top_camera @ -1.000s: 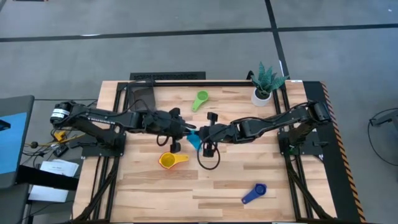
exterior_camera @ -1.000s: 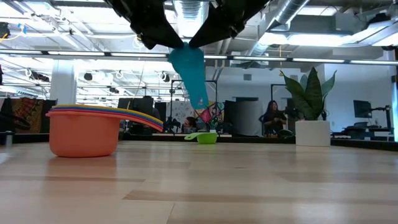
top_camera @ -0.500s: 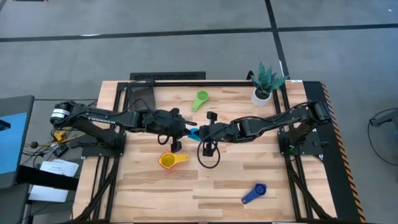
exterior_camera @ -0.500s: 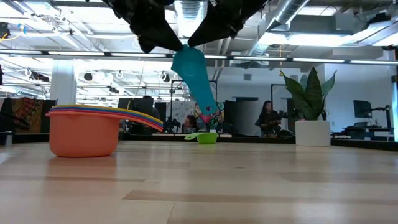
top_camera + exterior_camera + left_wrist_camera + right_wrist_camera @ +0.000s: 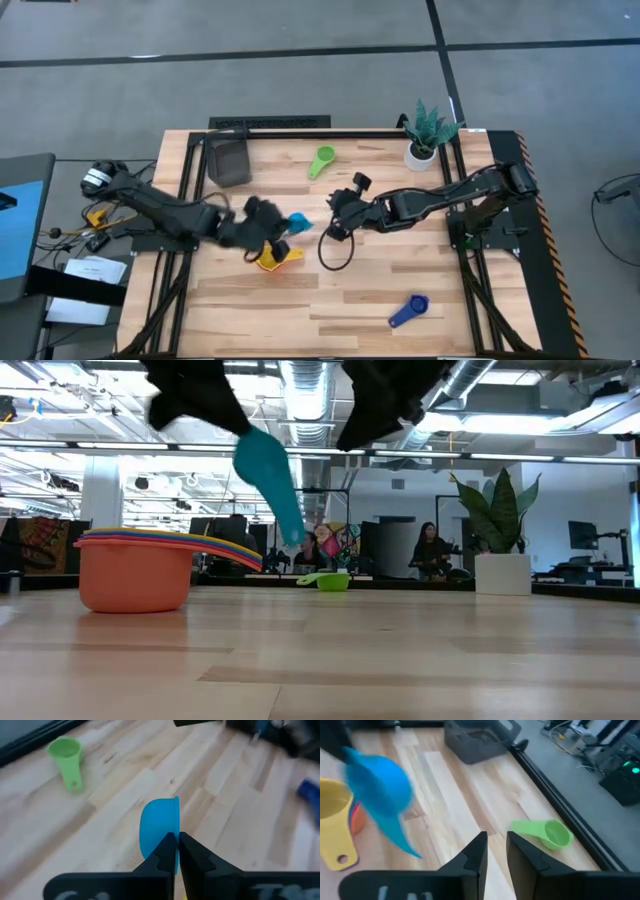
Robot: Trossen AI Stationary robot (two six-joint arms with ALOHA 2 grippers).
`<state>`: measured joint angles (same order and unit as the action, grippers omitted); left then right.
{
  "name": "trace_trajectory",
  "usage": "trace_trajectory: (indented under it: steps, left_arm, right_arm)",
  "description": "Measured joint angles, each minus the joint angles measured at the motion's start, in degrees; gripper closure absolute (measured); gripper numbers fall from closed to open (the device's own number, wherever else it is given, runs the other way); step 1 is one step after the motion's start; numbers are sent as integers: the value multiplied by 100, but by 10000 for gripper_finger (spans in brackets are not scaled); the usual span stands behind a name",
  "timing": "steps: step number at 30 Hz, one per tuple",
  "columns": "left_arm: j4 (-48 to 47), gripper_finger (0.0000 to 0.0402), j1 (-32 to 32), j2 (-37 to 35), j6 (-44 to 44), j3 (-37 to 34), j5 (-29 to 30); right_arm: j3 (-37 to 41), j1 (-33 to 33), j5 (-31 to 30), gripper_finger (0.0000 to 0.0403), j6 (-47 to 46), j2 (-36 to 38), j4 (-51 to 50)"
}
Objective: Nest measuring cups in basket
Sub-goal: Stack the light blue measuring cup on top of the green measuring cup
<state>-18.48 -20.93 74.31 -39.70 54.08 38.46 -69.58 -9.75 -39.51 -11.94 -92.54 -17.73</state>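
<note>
My left gripper [image 5: 284, 227] is shut on a light blue measuring cup [image 5: 299, 222], held in the air just above a nested stack of cups [image 5: 276, 258]. The stack has a yellow cup on top and an orange cup [image 5: 135, 572] resting on the table. My right gripper [image 5: 335, 215] hovers to the cup's right, its fingers [image 5: 476, 854] slightly apart with nothing between them. A green cup [image 5: 322, 160] lies at the far middle and a dark blue cup [image 5: 408, 311] near the front edge. The dark basket [image 5: 228, 160] stands at the far left. My left gripper pinches the rim of the light blue cup's bowl [image 5: 175, 826] between its two fingers, which seem to stand one inside the bowl and one outside. The fingers slant down from the table's left. The cup is clear of the table, with its handle [image 5: 290, 520] hanging down.
A white pot with a green plant [image 5: 425, 138] stands at the far right corner. A black cable loop [image 5: 335, 252] hangs below my right arm. Bare wood lies along the near side around the dark blue cup.
The light blue cup hung between both grippers; now only my left gripper has it. My left gripper has rolled and swung with it toward the table's left and near edge, over the yellow stack. The cup has tipped, its handle trailing. My right gripper has drawn back a little to the right and turned.
</note>
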Motion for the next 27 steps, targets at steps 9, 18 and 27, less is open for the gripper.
trace_trajectory:
  steps: [9,18,27]
  left_arm:
    - [-1839,401,-2238,-108,-4191,0,2807]
    - [-2965,401,-3069,556,-7051,-2,3842]
    - [-2650,401,-3392,1413,-8213,-2,3544]
  right_arm:
    - [232,44,-295,301,-175,14,271]
    - [273,289,-234,300,-107,14,462]
    - [273,393,-189,301,-93,14,460]
